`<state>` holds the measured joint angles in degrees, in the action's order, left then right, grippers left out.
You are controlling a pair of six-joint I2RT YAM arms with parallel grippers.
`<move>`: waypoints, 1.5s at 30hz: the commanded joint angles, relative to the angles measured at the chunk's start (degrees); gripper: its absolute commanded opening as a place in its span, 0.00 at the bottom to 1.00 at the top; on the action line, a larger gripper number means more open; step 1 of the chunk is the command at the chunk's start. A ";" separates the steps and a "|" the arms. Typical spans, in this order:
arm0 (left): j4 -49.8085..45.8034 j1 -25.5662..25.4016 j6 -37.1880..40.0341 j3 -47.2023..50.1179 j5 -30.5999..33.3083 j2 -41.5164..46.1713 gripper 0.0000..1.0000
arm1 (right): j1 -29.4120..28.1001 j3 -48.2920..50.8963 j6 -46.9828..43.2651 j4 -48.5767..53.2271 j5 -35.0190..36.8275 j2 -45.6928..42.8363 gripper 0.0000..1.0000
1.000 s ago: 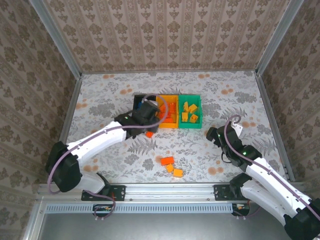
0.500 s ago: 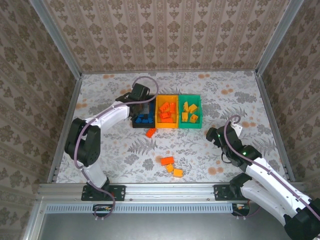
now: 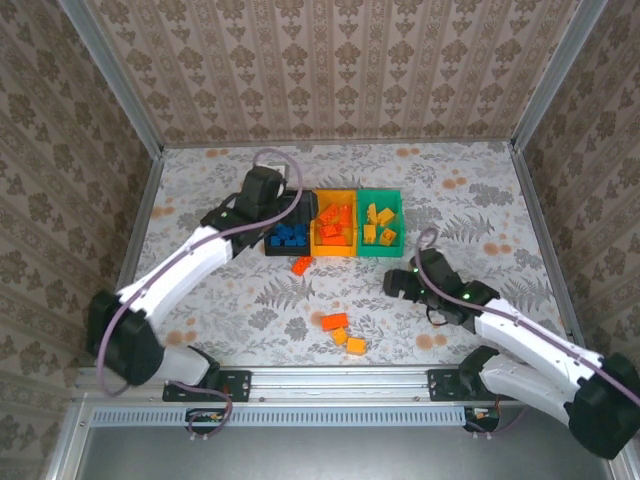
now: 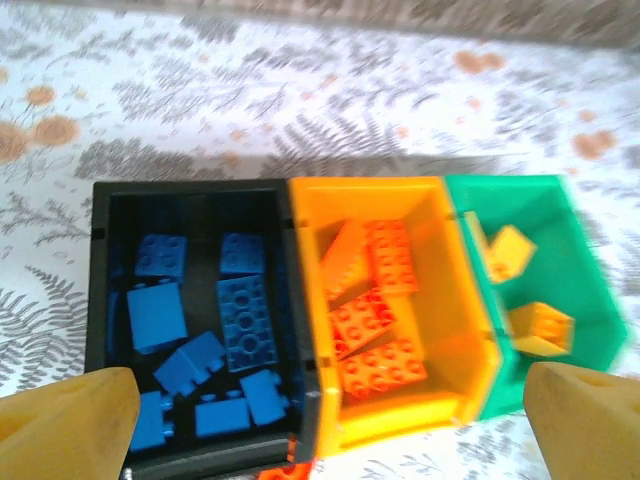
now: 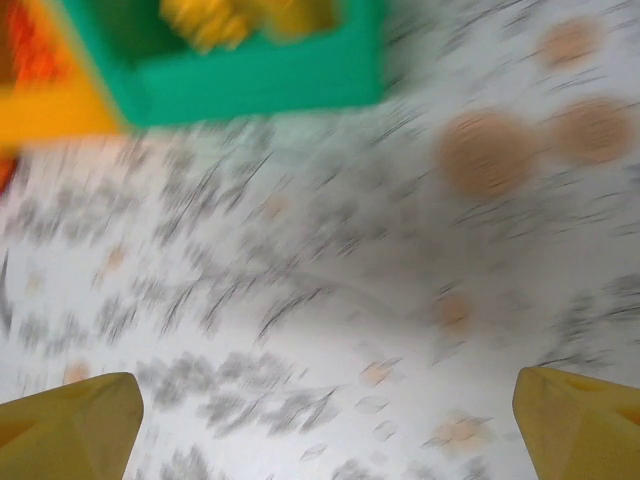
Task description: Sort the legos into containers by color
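Three joined containers stand in a row: black [image 3: 272, 243], orange [image 3: 318, 232] and green [image 3: 364, 220]. In the left wrist view the black bin [image 4: 100, 270] holds blue legos [image 4: 243, 322], the orange bin [image 4: 450, 290] red-orange legos [image 4: 392, 362], and the green bin [image 4: 590, 290] yellow ones [image 4: 540, 328]. My left gripper [image 3: 272, 218] hovers over the black bin's left rear, open and empty [image 4: 325, 430]. Loose legos lie on the table: a red-orange one [image 3: 300, 265] before the bins, and three more [image 3: 334, 321] [image 3: 340, 337] [image 3: 356, 346] nearer the front. My right gripper [image 3: 393, 282], open and empty [image 5: 325, 425], hangs over bare table in front of the green bin [image 5: 250, 70].
Patterned walls and metal posts [image 3: 140, 215] close in the table on three sides. Open floral tabletop [image 3: 220, 300] lies in front of the bins on the left, and more [image 3: 480, 200] to the right of the green bin. The right wrist view is motion-blurred.
My left gripper has opened wide and drawn back from over the bins toward the black bin's left rear. The right arm has swung left, toward the table's middle.
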<state>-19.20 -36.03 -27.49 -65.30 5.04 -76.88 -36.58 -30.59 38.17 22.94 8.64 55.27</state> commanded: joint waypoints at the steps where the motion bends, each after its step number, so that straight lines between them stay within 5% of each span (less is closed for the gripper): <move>1: 0.38 -1.03 -2.07 5.91 -0.74 6.88 1.00 | -8.30 -3.97 -5.77 1.13 -3.15 4.62 0.96; 8: -1.69 -1.59 -5.28 16.42 0.65 21.00 1.00 | -26.00 -8.62 -10.03 6.56 -1.73 14.79 0.95; 16: -5.04 -1.14 -6.43 18.78 1.73 24.32 1.00 | -33.59 -13.90 -12.85 9.91 2.59 24.01 0.95; 32: -5.90 -0.34 -6.83 18.54 1.62 25.37 1.00 | -33.92 -13.89 -12.64 8.05 3.03 32.24 0.63; 45: -4.00 -0.09 -5.57 18.83 0.29 25.71 1.00 | -28.49 -10.38 -8.10 8.32 5.49 22.10 0.36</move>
<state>-23.99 -36.67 -33.45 -47.22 6.17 -52.07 -66.92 -41.65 28.08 30.26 11.60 82.04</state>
